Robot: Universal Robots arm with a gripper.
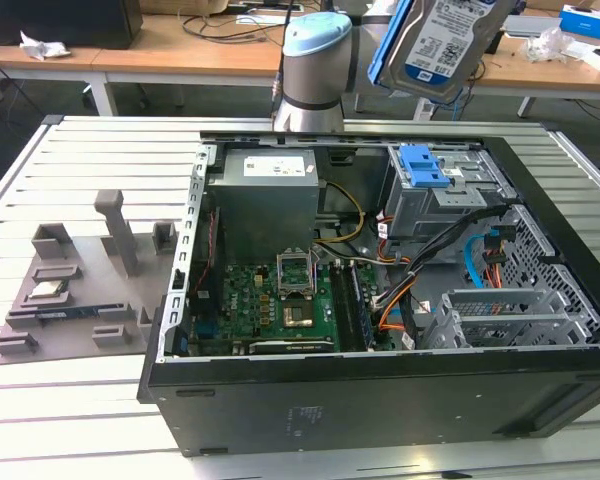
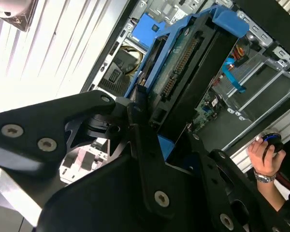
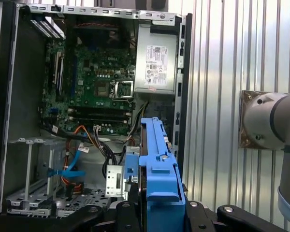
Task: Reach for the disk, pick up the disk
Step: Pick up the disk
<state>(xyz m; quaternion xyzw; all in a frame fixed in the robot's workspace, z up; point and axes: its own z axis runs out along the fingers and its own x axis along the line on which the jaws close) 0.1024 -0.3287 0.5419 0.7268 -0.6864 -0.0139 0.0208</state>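
The disk (image 1: pixel 440 45), a silver hard drive with a white-and-blue label and a blue bracket, hangs tilted in the air above the far right corner of the open computer case (image 1: pixel 380 400). In the second wrist view my gripper (image 2: pixel 164 130) is shut on the disk (image 2: pixel 183 63), whose connector edge faces the camera between the black fingers (image 2: pixel 135 113). Seen in the first wrist view, the disk's blue bracket (image 3: pixel 157 164) stands edge-on in my gripper (image 3: pixel 157 198), well above the case.
Below the disk is the silver drive cage with its blue latch (image 1: pixel 425 165). The case holds a motherboard (image 1: pixel 270 300), a power supply (image 1: pixel 265 195) and loose cables. A grey fixture (image 1: pixel 70 290) lies on the exterior view's left. A person's hand (image 2: pixel 265 153) is near the case.
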